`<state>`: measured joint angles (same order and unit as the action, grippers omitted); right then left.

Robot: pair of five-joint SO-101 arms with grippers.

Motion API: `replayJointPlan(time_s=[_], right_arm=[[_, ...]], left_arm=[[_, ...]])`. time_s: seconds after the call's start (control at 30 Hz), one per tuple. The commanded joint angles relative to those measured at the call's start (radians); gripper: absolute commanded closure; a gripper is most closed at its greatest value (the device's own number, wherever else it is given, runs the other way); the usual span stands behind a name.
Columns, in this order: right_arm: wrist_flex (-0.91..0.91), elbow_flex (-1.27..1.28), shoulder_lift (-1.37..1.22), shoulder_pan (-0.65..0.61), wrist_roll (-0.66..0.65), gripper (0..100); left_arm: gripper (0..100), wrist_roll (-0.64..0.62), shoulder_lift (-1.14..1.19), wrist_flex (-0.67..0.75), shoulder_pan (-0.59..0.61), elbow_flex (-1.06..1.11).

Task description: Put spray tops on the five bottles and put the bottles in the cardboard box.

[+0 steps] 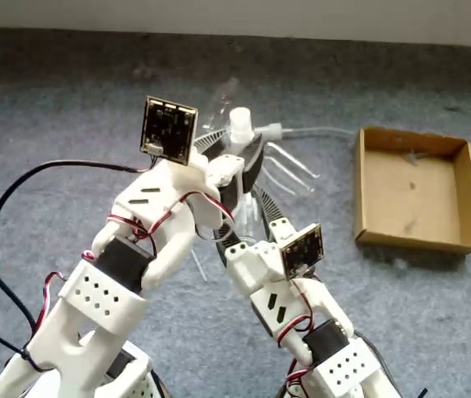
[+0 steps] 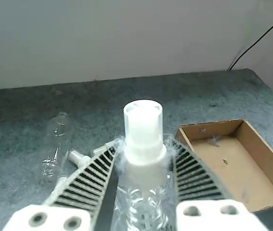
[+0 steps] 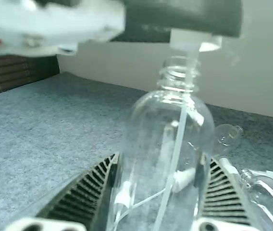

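While my right pincer (image 3: 161, 161) clamps the bottle (image 3: 167, 120) mid-bench (image 1: 61, 108), my left pincer (image 2: 143, 148) grips the spray top (image 2: 142, 130) just above its neck. Both look like light, slick plastic, so I'd hold the collar. The cardboard box (image 1: 410, 191) is at three o'clock.

My right hand (image 3: 163, 162) grips a clear bottle (image 3: 146, 130) upright; my left hand (image 2: 143, 150) holds a white spray top (image 2: 142, 126) over its threaded neck (image 3: 177, 77), tube (image 3: 177, 139) hanging inside. The cardboard box (image 1: 414, 186) sits open; a spare bottle (image 2: 55, 139) lies sideways.
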<state>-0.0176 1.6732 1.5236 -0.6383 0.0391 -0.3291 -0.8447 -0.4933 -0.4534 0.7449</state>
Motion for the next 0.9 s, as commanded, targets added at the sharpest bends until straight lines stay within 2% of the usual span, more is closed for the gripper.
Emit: replayJointPlan(time_s=[0.0,0.23,0.6,0.77,0.87], right_arm=[[-0.002,0.128,0.008,-0.007,0.005,79.6],[-0.002,0.128,0.008,-0.007,0.005,79.6],[0.005,0.125,0.01,-0.007,0.002,79.6],[0.005,0.127,0.01,-0.012,-0.124,79.6],[0.005,0.128,0.01,-0.012,-0.109,79.6]], left_arm=[[100,-0.005,-0.074,0.04,0.008,-0.001],[100,-0.005,-0.151,0.037,0.008,0.062],[100,-0.005,-0.147,0.038,0.008,0.097],[100,-0.005,-0.148,0.038,0.007,0.097],[100,-0.006,-0.148,0.018,0.007,0.097]])
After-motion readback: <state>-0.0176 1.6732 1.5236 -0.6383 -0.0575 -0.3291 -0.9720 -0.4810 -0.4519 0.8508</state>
